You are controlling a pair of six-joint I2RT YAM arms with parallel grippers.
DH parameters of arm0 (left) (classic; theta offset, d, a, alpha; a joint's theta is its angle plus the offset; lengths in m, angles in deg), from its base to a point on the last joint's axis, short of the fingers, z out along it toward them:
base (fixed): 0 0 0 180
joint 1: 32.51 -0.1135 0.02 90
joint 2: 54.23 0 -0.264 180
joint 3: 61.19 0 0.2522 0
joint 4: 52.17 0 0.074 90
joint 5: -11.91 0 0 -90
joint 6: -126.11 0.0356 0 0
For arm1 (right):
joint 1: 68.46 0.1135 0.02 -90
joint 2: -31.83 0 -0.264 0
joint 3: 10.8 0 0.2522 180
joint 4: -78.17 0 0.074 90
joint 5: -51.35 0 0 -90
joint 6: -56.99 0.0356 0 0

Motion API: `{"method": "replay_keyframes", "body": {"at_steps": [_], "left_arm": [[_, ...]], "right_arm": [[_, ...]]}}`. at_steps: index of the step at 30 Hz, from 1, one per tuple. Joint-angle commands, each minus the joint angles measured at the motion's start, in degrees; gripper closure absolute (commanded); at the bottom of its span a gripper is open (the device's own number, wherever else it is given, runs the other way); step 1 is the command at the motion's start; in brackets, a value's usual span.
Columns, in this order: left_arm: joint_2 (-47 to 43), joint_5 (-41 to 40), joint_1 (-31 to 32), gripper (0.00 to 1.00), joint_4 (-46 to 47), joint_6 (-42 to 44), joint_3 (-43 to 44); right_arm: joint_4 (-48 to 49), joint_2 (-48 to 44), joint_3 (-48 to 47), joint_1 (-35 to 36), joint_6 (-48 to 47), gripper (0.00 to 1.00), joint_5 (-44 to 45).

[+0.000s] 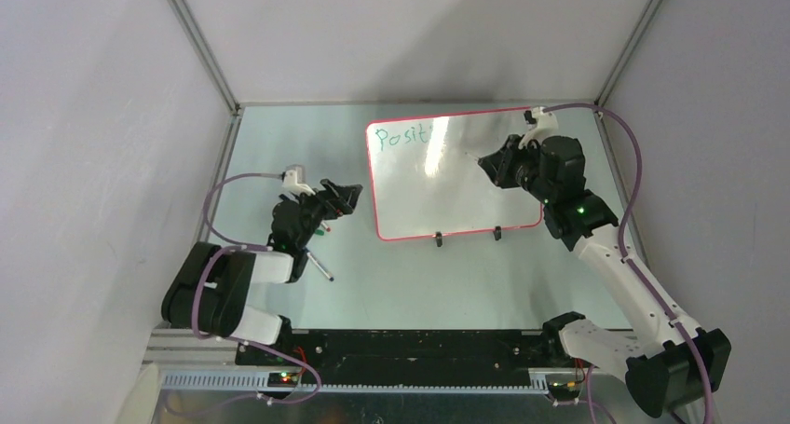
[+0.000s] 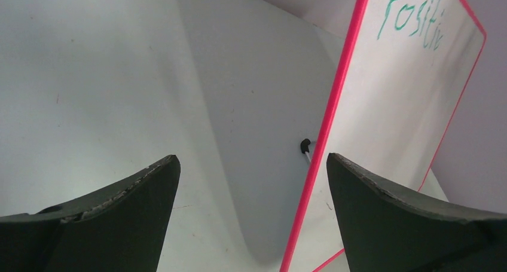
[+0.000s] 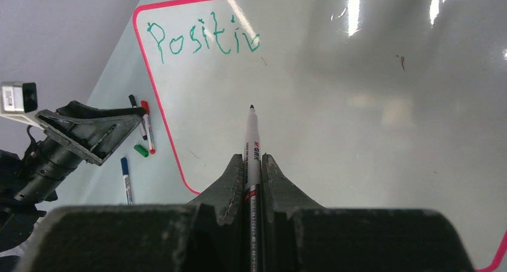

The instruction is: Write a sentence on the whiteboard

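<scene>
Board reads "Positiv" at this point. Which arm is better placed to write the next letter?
Right. The right gripper is shut on the marker, tip aimed at the whiteboard just below the green letters. The left gripper hangs open and empty beside the board's red rim.

Handwriting on the whiteboard (image 3: 359,164).
The sentence (image 3: 203,40) is reading "Positiv" in green; red print on the marker (image 3: 252,134) is blurring illegibly.

Robotics lab cell: grey walls (image 1: 84,116), aluminium framing (image 1: 198,42), 2 table-bolted arms (image 1: 615,256)
</scene>
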Motion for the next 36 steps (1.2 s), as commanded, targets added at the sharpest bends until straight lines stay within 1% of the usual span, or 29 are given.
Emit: {"method": "replay_keyframes", "body": {"at_steps": [1,6,8,15,17,19,21,24,25,28,31,36], "left_arm": [[3.02,1.58,0.50,0.02,5.93,-0.61,1.76],[7.24,2.02,0.67,0.06,10.92,-2.91,1.24],[8.89,2.48,0.79,0.06,14.77,-3.90,1.01],[14.72,5.17,1.37,0.07,23.53,-5.33,0.70],[16.26,6.91,1.40,0.08,26.21,-5.57,1.07],[15.84,9.74,0.82,0.13,26.45,-4.75,1.67],[13.69,12.43,0.27,0.14,25.57,-2.80,1.81],[9.43,13.93,-0.02,0.14,17.23,0.76,2.48],[8.35,14.38,0.02,0.14,15.90,2.05,3.14],[9.23,17.38,0.06,0.15,12.61,2.32,5.59],[12.39,20.34,0.07,0.25,10.66,1.19,9.73],[13.25,20.24,0.12,0.34,5.40,1.49,12.62]], "right_arm": [[3.32,-0.59,-0.49,0.23,-0.37,1.00,0.95],[2.15,-0.58,-2.28,-0.08,-0.98,1.00,1.91],[1.50,0.00,-3.45,-0.56,-0.90,1.00,1.48],[0.47,2.35,-6.87,-2.05,-0.16,1.00,-0.37],[0.41,2.57,-7.19,-2.40,-0.13,1.00,-0.84],[0.47,2.64,-7.25,-2.92,-0.05,1.00,-1.35],[0.49,2.65,-7.26,-3.21,0.07,1.00,-1.84],[0.81,2.99,-7.31,-3.43,0.33,1.00,-2.87],[0.89,3.15,-7.32,-3.50,0.36,1.00,-3.17],[1.35,3.79,-7.31,-3.60,0.61,1.00,-3.53],[0.50,4.66,-8.23,-3.23,0.59,1.00,-3.33],[-1.83,7.52,-11.56,-0.58,-1.26,1.00,-0.50]]}}
